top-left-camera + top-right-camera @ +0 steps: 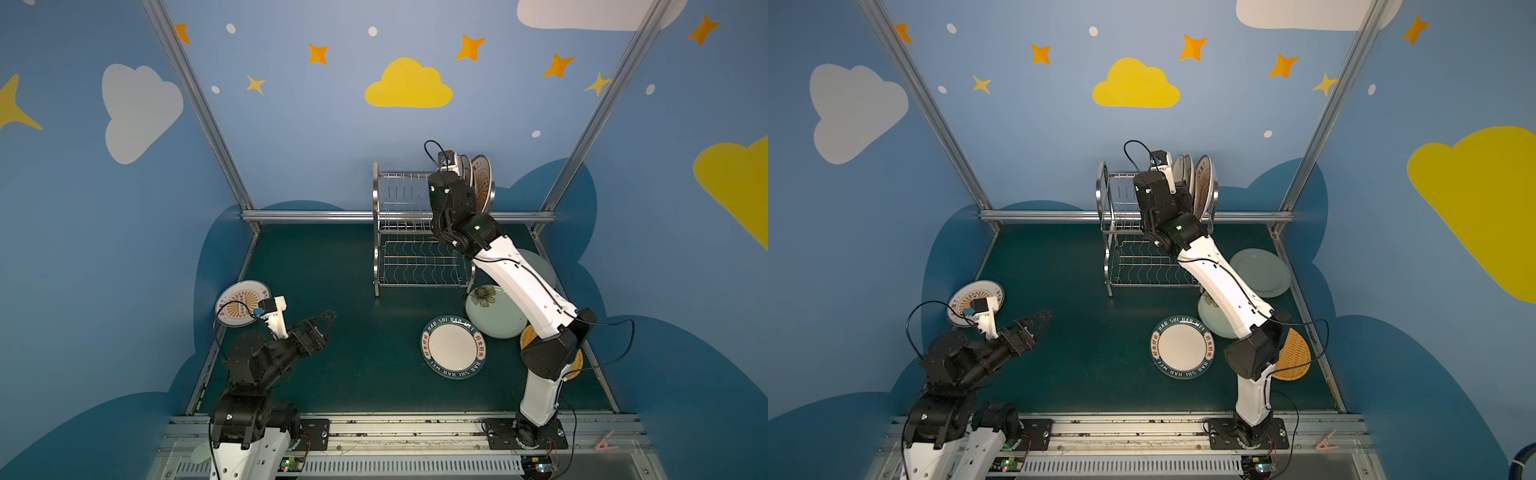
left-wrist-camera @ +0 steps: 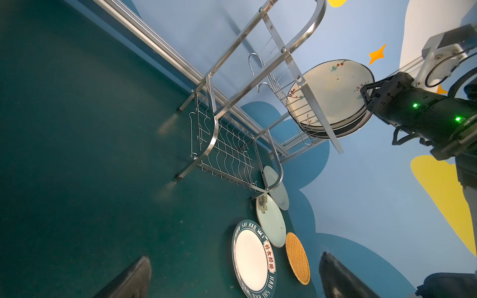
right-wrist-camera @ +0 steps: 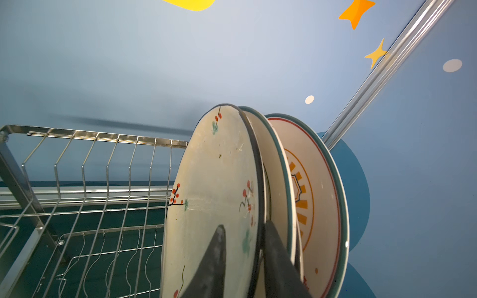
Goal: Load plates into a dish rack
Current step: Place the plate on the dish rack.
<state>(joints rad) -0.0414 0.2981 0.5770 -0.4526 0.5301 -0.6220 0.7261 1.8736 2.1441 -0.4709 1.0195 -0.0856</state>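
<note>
Top views dim and soft, corners darker; posts [image 1: 198, 104] splayed by the wide lens; wrist views brighter. Steel of rack [image 2: 320, 118] glints; faint streak shadow on wall [image 3: 129, 77]; near fingers [image 3: 214, 265] blurred, dark at the edge.

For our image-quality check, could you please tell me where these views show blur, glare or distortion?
In both top views the wide angle makes the frame posts splay outward. Left wrist: left claw out of focus, dish rack glints. Right wrist: right claw blurred against the sharper blossom plate.
</note>
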